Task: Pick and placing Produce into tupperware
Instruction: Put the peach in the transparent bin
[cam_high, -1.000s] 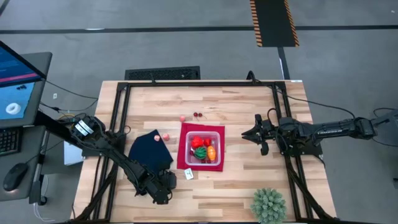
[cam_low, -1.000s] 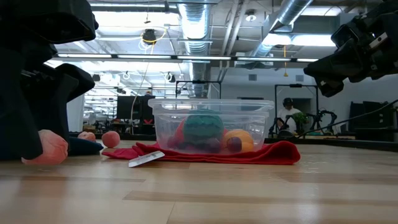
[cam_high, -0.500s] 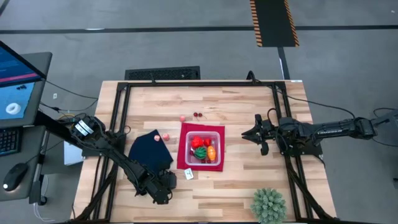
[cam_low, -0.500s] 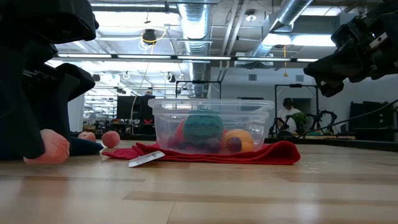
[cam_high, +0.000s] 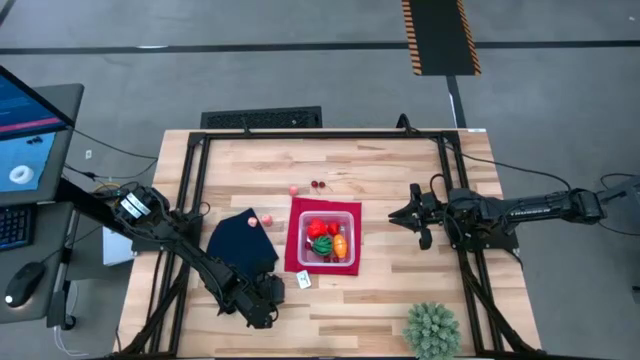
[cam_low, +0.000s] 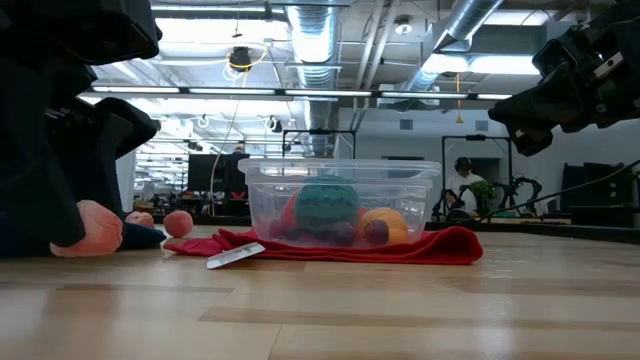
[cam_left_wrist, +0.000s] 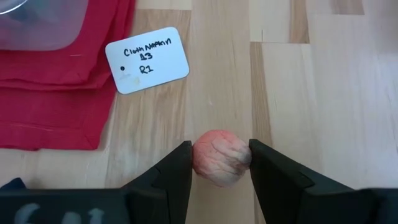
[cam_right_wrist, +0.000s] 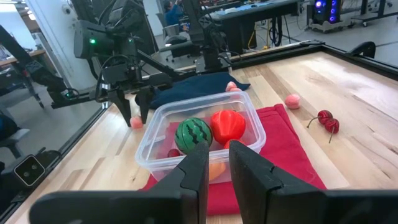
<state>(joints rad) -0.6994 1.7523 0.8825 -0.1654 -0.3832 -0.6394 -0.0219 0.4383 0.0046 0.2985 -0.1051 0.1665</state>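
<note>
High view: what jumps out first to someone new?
The clear tupperware on a red cloth at the table's middle, already holding a green striped ball, a red fruit and an orange piece. Near the front edge, the left gripper has its jaws closed on a pink fruit. The right gripper waits right of the container.
</note>
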